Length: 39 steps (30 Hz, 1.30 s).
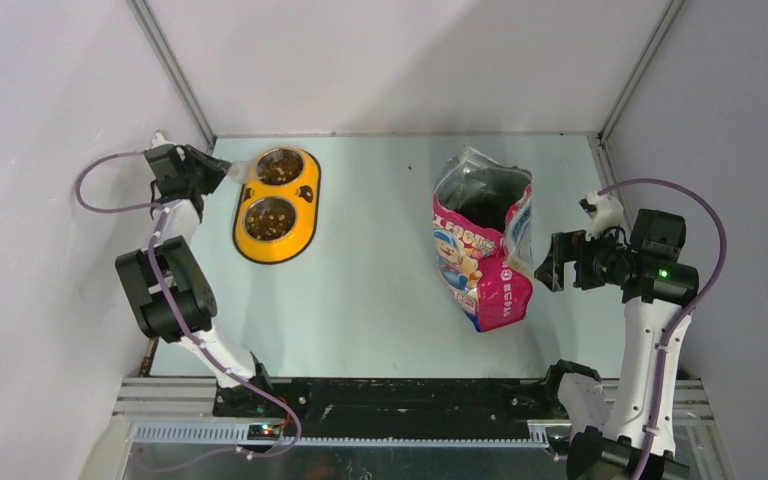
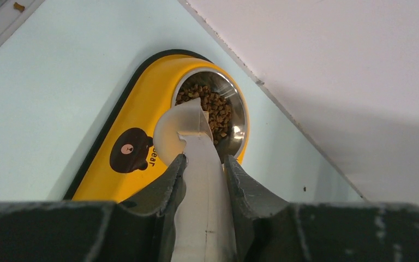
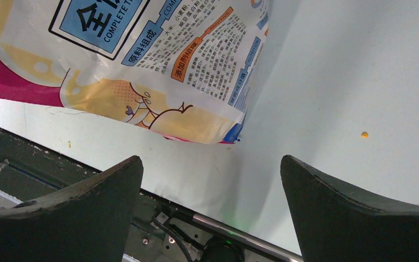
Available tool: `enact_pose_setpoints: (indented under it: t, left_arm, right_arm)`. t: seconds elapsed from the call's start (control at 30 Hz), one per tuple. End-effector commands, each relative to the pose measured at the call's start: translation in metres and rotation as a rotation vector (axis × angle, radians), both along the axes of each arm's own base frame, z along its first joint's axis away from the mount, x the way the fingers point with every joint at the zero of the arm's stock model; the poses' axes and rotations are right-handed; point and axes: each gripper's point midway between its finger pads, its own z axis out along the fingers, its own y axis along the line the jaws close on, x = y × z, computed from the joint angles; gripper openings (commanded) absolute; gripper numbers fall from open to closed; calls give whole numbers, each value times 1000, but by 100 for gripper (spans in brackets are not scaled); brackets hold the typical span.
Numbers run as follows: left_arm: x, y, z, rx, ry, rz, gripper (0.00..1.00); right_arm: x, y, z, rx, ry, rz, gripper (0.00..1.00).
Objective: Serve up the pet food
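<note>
**Item 1, pet food** (image 2: 218, 106): brown kibble pellets, heaped in the far steel bowl (image 2: 239, 125). The top view shows a second portion in the near bowl (image 1: 294, 214). Both bowls sit in a yellow bear-print feeder (image 1: 307, 225) at 10 o'clock on the desk (image 1: 380, 310). I judge the kibble loose, light and dry, quick to roll and scatter. No pellet can be pinched, so I handle it only through the scoop, held by the handle, keeping the cup level until it is over a bowl.

**Item 2, clear plastic scoop** (image 2: 188, 131): the handle is clenched between the left jaws and the cup is tipped at the far bowl's rim. I cannot tell whether any pellets remain inside.

**Item 3, cartoon-cat food bag** (image 1: 480, 265): mouth open, at 3 o'clock, well apart from the feeder. The interior is dark and I cannot read the contents.

**Item 4, right jaws**: released, spread wide, grasping nothing, just beside the bag on its 3 o'clock side.

**Item 5, stray pellet** (image 3: 364, 134): lying loose on the desk near the bag.

I judge both bowls served, or nearly so.
</note>
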Motion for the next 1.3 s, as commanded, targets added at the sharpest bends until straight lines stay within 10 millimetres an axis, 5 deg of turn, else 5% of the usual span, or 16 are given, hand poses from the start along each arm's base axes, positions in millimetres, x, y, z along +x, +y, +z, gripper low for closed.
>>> enact_pose_setpoints:
  t: [0.0, 0.47, 0.77, 0.97, 1.27]
  left_arm:
    - [7, 5, 30, 106, -54, 6, 0]
    - [5, -17, 57, 240, -94, -79, 0]
    - [-16, -46, 104, 402, -158, -150, 0]
    - [-59, -77, 132, 487, -175, -225, 0]
    - [-162, -128, 158, 569, -208, -437, 0]
  right_arm:
    - [4, -2, 9, -15, -40, 0, 100]
    - [2, -1, 11, -14, -52, 3, 100]
    - [4, 4, 17, 7, -80, 9, 100]
    - [5, 7, 21, 26, -94, 8, 100]
    - [13, 5, 30, 30, -141, -12, 100]
